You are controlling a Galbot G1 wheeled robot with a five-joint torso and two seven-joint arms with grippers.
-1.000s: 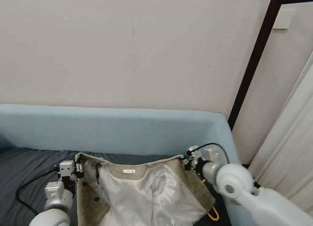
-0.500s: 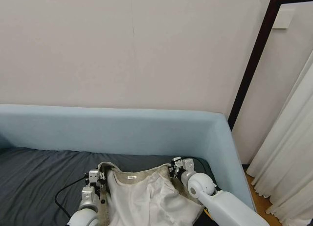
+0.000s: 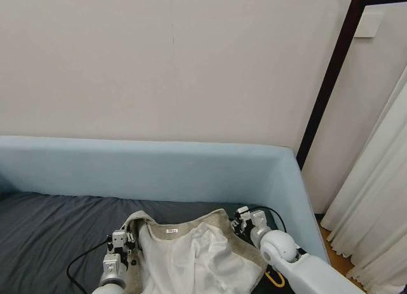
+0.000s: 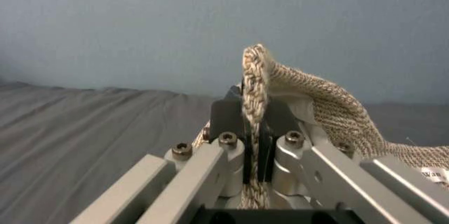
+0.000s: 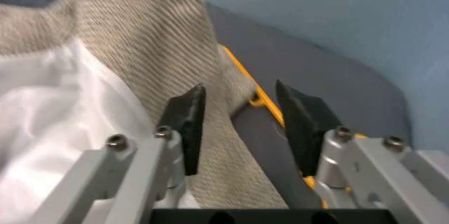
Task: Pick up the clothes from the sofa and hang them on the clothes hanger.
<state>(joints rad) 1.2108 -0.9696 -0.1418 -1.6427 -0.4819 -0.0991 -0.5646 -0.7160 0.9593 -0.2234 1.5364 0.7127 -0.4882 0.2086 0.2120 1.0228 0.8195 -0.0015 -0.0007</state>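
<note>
Holding the beige woven jacket with white lining (image 3: 191, 252) by its knit collar rim, with the fingers of the left gripper (image 4: 254, 126) clenched on the fabric. Hovering at the garment's other shoulder with the right gripper (image 5: 238, 111), fingers released and spread apart. Spread lining-up on the dark grey seat cover (image 3: 51, 224) of the light-blue upholstered sofa (image 3: 159, 170), near its right corner, over a yellow object (image 3: 276, 281).

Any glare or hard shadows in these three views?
Head view: soft, even light on the wall, no glare. Left wrist view: a dark slit of shadow where the left gripper pinches the coat edge. Right wrist view: the open right gripper frames shaded sofa seat beside the bright white lining.
</note>
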